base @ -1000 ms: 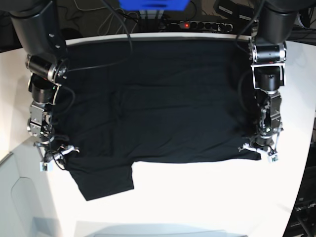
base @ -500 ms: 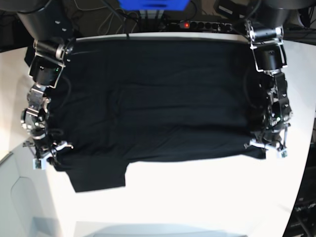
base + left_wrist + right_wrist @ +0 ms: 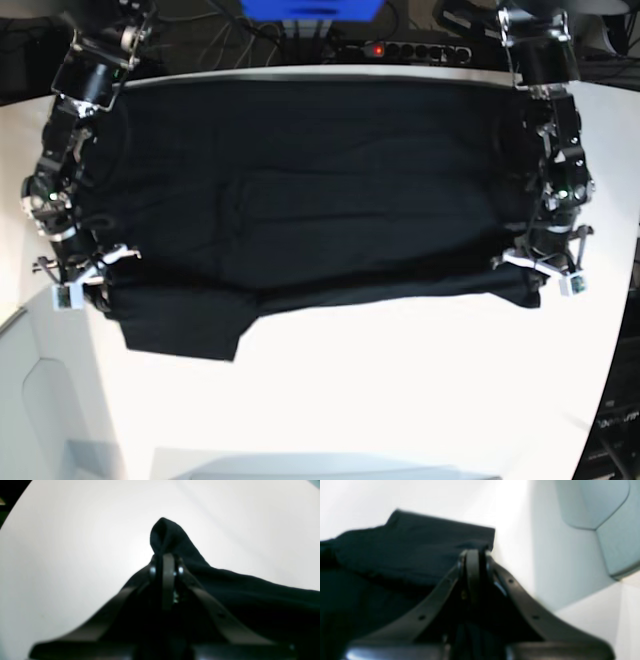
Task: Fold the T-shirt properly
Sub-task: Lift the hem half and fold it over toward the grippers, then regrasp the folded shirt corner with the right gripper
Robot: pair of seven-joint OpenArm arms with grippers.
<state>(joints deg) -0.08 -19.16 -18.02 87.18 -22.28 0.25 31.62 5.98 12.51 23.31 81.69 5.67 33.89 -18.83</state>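
A large black short-sleeved fabric T-shirt (image 3: 320, 190) is spread across a white round table (image 3: 400, 400), filling the base view from about 9 o'clock to 3 o'clock. Its near hem is pinched at both corners. The left gripper (image 3: 540, 265), at about 3 o'clock in the base view, is seen closed tight on a peaked fold of black cloth (image 3: 165, 536) in its wrist view. The right gripper (image 3: 85, 275), at about 9 o'clock, is likewise clamped on the shirt's edge (image 3: 440, 537).

Compared with a second ago, both grippers have been drawn back toward 12 o'clock and the near hem has been carried with them. The sleeve flap at 7 o'clock (image 3: 180, 330) has been pulled up with the hem and now sits shorter and higher on the table. More bare table is left at 6 o'clock. This is judged to be an early fold, with the bottom edge being brought over the body toward the collar end; the fold is not yet laid down.

No brand, label or writing can be read on the shirt. No white tag or printed graphic is visible from this side.
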